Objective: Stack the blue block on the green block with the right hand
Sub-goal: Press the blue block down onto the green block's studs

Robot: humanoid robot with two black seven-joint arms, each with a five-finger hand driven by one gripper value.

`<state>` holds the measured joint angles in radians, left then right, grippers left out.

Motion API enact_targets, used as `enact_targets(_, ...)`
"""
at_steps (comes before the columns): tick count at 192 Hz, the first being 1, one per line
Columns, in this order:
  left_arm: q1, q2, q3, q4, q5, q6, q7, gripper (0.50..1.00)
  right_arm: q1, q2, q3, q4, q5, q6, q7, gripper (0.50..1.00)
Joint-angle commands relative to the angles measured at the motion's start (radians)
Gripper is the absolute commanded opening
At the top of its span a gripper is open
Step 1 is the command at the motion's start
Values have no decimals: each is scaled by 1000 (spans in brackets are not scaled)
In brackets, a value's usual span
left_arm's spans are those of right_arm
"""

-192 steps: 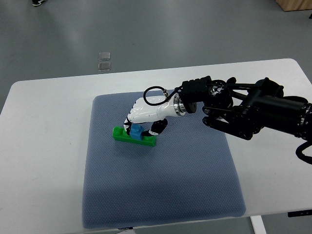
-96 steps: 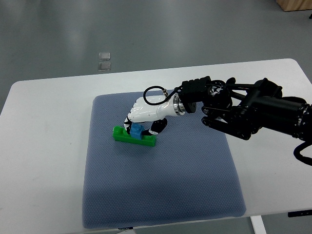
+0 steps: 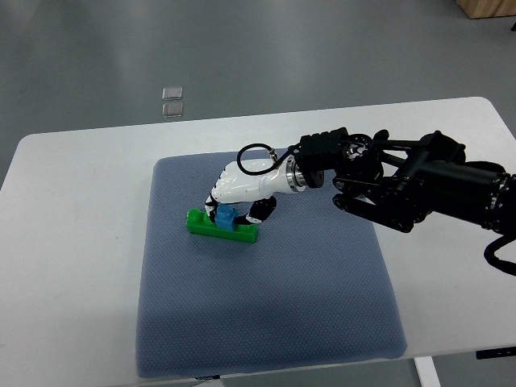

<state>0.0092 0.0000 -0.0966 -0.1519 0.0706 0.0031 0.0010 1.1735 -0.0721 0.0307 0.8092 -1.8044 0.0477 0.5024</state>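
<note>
Right hand grasping blue block — block directly beneath fingertips, seated mid-length on green block, whose long axis runs crosswise under hand.

robot hand: glossy white shell | black arm | black looped cable

The glossy white plastic-shelled right hand on its matt black arm closes over a small smooth blue plastic block sitting on a long shiny green plastic block beneath it, upon a rough-woven blue-grey cloth mat covering a smooth white table.
</note>
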Motion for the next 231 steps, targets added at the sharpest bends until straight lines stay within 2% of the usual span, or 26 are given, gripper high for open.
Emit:
enact_targets(1, 0, 0, 0, 0, 0, 0, 1, 1000, 0, 2, 0, -7, -1, 0, -1, 625)
enact_targets(121, 0, 0, 0, 0, 0, 0, -1, 1000, -9, 6, -3, -13, -1, 0, -4, 627)
enact_targets(131, 0, 0, 0, 0, 0, 0, 1, 1000, -9, 6, -2, -13, -1, 0, -4, 654)
enact_targets(149, 0, 0, 0, 0, 0, 0, 1, 1000, -9, 6, 6, -13, 2, -2, -5, 754)
enact_targets(155, 0, 0, 0, 0, 0, 0, 1, 1000, -9, 6, 6, -13, 4, -2, -5, 770)
enact_targets(231, 0, 0, 0, 0, 0, 0, -1, 1000, -5, 3, 11, -13, 10, 1, -8, 850)
